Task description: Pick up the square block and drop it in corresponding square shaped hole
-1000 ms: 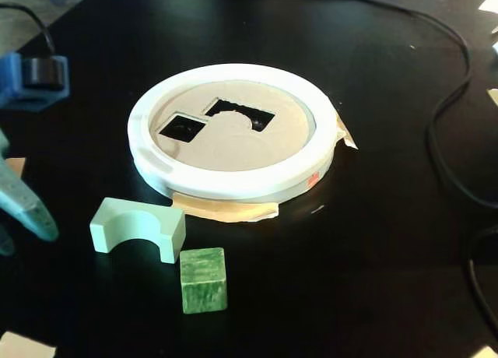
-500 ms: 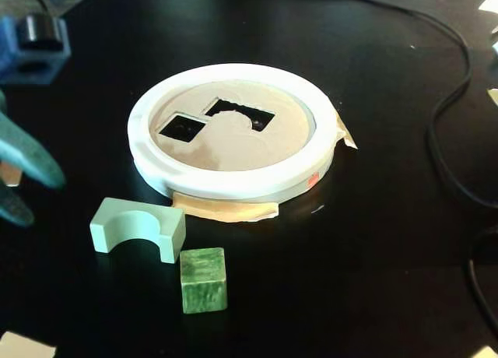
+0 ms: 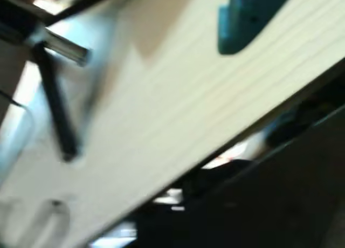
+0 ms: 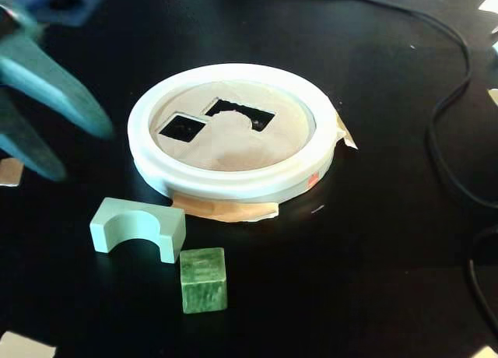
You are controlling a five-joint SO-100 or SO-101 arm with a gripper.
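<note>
In the fixed view the square block (image 4: 203, 280), a small dark-green marbled cube, rests on the black table near the front, right beside the mint arch block. The square shaped hole (image 4: 180, 127) is the small dark cutout on the left of the tan disc inside the white rim (image 4: 233, 183). My gripper (image 4: 78, 149) is at the far left, blurred, its two teal fingers (image 4: 58, 82) spread open and empty, above the table just left of the rim and well back from the cube. The wrist view is smeared: one teal finger (image 3: 248, 19) shows over a pale wooden surface, and neither block nor hole shows.
A pale mint arch block (image 4: 138, 229) lies just left of and behind the cube. A larger arch-shaped cutout (image 4: 241, 113) sits beside the square hole. Tan tape (image 4: 229, 210) sticks out under the rim. Black cables (image 4: 447, 117) curve along the right side.
The gripper has swung from the left edge upward and rightward toward the ring, fingers still apart. The blocks and the disc have not moved.
</note>
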